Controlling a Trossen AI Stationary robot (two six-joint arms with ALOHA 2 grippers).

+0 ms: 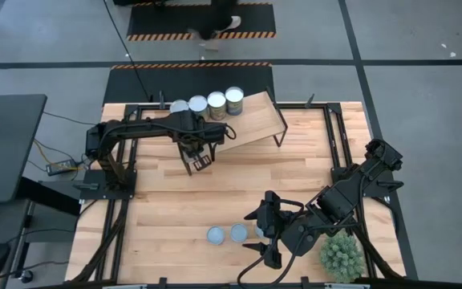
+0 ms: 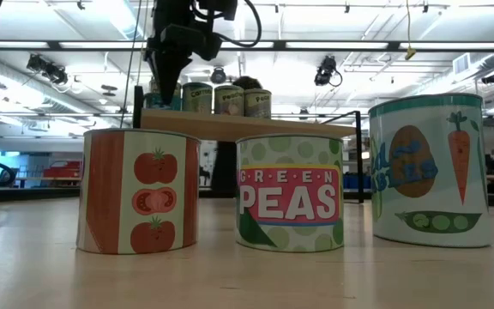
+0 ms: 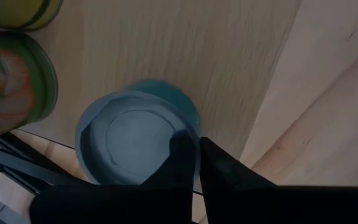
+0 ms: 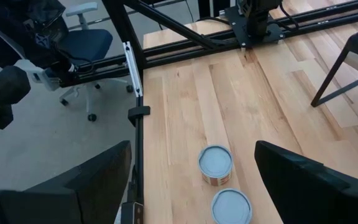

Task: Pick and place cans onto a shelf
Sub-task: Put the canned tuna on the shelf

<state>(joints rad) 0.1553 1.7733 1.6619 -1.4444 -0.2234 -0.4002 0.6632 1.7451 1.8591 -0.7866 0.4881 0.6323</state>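
Cans (image 1: pixel 238 233) on the desk (image 1: pixel 167 201) we judge rigid, slick and fairly heavy, best gripped mid-wall; right fingers (image 4: pixel 303 180) spread wide, left fingers (image 3: pixel 188 162) pressed together.

Left tool (image 1: pixel 200 157) fingers together, right tool (image 1: pixel 265 238) spread wide

A robotics lab or test hall is showing here. Beyond the table (image 1: pixel 239 185) a grey floor (image 1: pixel 423 72) is running off, with hazard-striped mats (image 1: pixel 199 34) lying on it. Above it, ceiling light strips (image 2: pixel 350 45) and hung cameras (image 2: pixel 326 72) are showing. A desk (image 1: pixel 2 144) and an office chair (image 4: pixel 86 43) are standing beside the table.
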